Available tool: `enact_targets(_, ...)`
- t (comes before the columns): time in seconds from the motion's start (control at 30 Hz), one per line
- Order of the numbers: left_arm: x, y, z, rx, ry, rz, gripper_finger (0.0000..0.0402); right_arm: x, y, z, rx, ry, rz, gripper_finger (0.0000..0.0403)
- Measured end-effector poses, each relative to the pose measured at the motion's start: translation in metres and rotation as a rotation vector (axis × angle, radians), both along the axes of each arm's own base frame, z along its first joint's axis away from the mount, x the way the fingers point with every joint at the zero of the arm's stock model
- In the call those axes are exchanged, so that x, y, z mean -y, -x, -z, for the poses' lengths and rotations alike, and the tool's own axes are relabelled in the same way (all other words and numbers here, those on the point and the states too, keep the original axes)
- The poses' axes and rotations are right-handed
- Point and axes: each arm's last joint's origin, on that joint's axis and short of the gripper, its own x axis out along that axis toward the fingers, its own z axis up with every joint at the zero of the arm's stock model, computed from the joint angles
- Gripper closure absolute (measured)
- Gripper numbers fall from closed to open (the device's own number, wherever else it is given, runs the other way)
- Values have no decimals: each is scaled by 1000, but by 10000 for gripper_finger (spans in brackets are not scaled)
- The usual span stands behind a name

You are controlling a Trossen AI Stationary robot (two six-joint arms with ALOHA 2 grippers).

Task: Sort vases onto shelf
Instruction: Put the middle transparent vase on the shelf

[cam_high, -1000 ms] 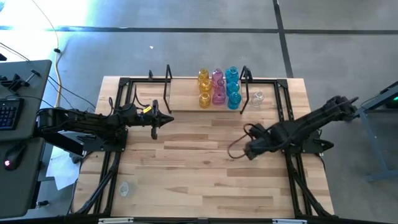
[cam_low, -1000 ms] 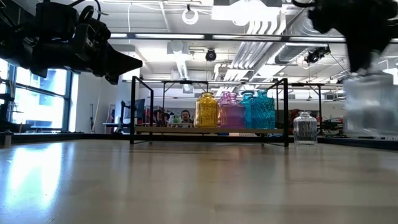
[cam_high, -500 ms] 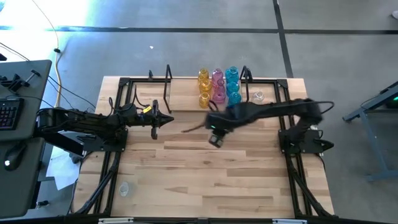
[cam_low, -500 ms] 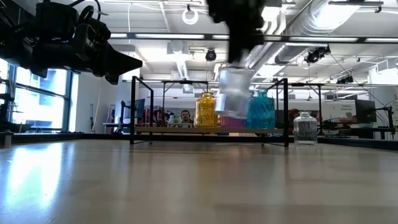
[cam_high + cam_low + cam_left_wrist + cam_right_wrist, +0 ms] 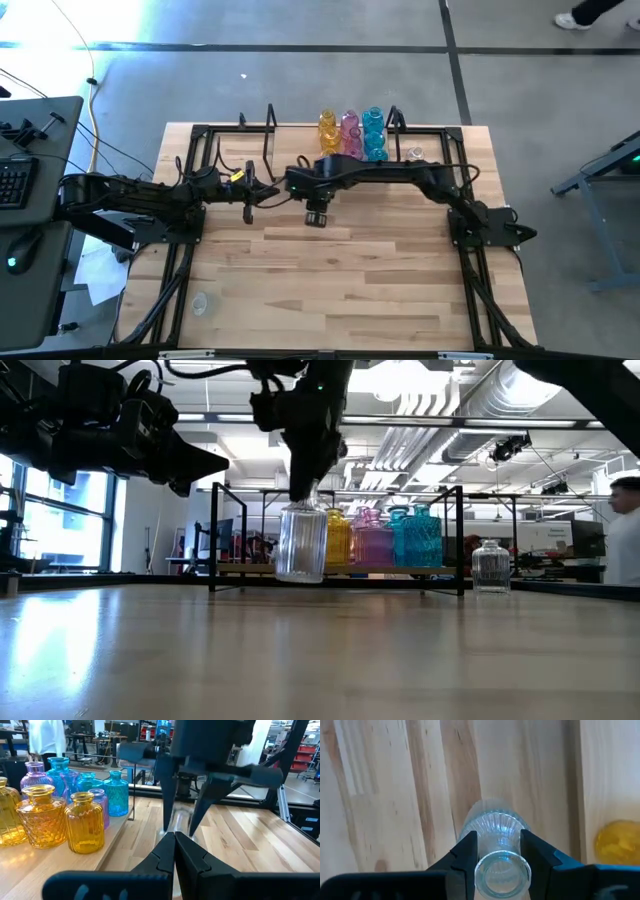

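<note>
1. While the left gripper [image 5: 250, 194] hung idle over the left half of the table, its fingers pressed together on nothing, its tip pointed straight at the spot where the other arm worked; any drift of either arm could have knocked the two together.
2. Just to its right, the right gripper [image 5: 316, 212] had a clear vase [image 5: 495, 837] pinched by the neck, upright, hanging low at the near left side of the shelf [image 5: 290, 150]. The hold looked narrow on smooth glass, so I judged a jolt might let it slip.
3. Further right, the yellow vases [image 5: 327, 128], pink vases [image 5: 349, 131] and blue vases [image 5: 374, 131] stood packed in rows on the shelf; a careless swing could have toppled them.
4. At the far right, another clear vase [image 5: 415, 155] waited alone, near the arm's path.
</note>
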Motion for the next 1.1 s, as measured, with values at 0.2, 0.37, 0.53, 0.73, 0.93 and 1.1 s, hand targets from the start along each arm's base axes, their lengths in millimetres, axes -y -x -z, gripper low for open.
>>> enact_targets(0.2,0,0,0,-1,-3,0,401,10,-6,11,-10,-15,-9,306)
enact_targets(0.37,0,0,0,-1,-2,0,401,12,-7,11,2,-9,-21,306)
enact_targets(0.53,0,0,0,0,-2,0,401,12,-9,12,14,-4,-25,286)
enact_targets(0.73,0,0,0,-1,1,0,401,12,-10,13,25,-4,-29,255)
enact_targets(0.93,0,0,0,0,1,0,401,12,-12,12,39,10,-54,223)
enact_targets(1.1,0,0,0,0,0,0,401,12,-14,3,83,24,-69,182)
